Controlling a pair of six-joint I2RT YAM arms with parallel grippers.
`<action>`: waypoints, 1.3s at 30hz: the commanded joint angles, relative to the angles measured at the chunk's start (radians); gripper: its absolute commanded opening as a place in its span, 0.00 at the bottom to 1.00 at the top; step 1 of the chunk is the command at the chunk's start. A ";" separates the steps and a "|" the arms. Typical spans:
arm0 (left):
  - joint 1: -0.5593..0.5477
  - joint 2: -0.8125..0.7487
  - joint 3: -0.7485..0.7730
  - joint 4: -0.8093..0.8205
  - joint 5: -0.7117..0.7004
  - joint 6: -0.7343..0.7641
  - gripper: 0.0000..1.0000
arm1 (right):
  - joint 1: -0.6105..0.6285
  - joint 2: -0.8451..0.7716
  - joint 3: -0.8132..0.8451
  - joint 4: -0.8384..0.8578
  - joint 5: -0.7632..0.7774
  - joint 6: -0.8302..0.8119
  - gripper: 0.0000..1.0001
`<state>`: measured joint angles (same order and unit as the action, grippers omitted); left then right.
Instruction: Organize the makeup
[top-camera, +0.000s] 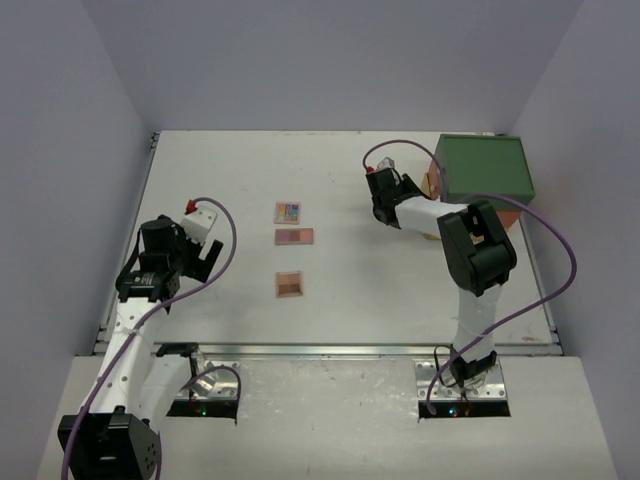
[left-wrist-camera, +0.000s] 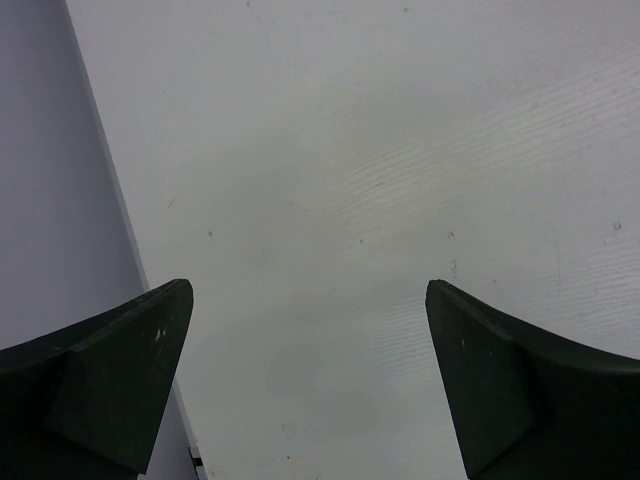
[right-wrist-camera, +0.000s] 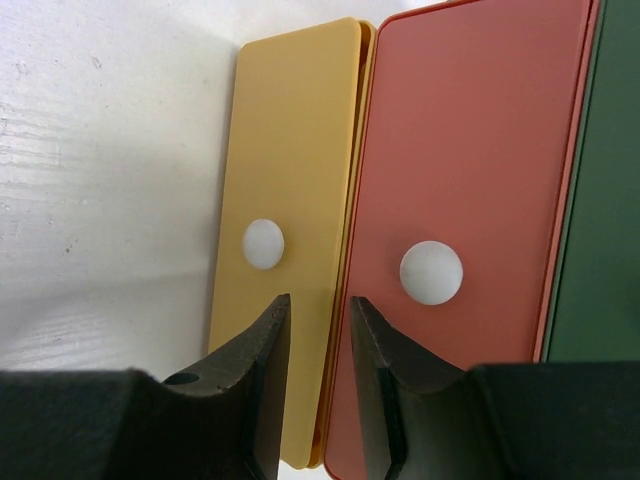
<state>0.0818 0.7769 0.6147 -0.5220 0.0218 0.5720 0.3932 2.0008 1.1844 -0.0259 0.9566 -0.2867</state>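
Three flat palettes lie in a column at the table's middle: a multicoloured one (top-camera: 288, 211), a pink one (top-camera: 294, 236) and a brown one (top-camera: 289, 284). No bottles or jars are in view. My left gripper (top-camera: 207, 254) is open and empty over bare table (left-wrist-camera: 330, 150), left of the palettes. My right gripper (top-camera: 405, 190) is close to the box's drawer fronts. Its jaws (right-wrist-camera: 320, 305) stand a narrow gap apart with nothing between them, in line with the seam between the yellow drawer (right-wrist-camera: 290, 150) and the orange drawer (right-wrist-camera: 470, 150).
The green-topped box (top-camera: 483, 168) stands at the back right, its drawers facing left, each with a white knob (right-wrist-camera: 431, 272). The table's left edge (left-wrist-camera: 110, 190) runs close beside my left gripper. Grey walls close in the table.
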 joint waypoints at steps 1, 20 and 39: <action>0.007 -0.015 0.019 0.019 0.042 0.003 1.00 | 0.044 -0.071 -0.020 0.171 0.047 -0.134 0.33; 0.007 0.049 0.007 0.083 0.026 -0.008 1.00 | 0.042 0.262 0.053 0.547 0.166 -0.640 0.34; 0.008 0.018 0.036 0.039 0.076 -0.011 1.00 | 0.014 0.246 -0.032 0.463 0.175 -0.554 0.38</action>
<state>0.0818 0.8248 0.6144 -0.4928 0.0700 0.5678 0.4253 2.2719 1.1587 0.4248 1.1038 -0.8712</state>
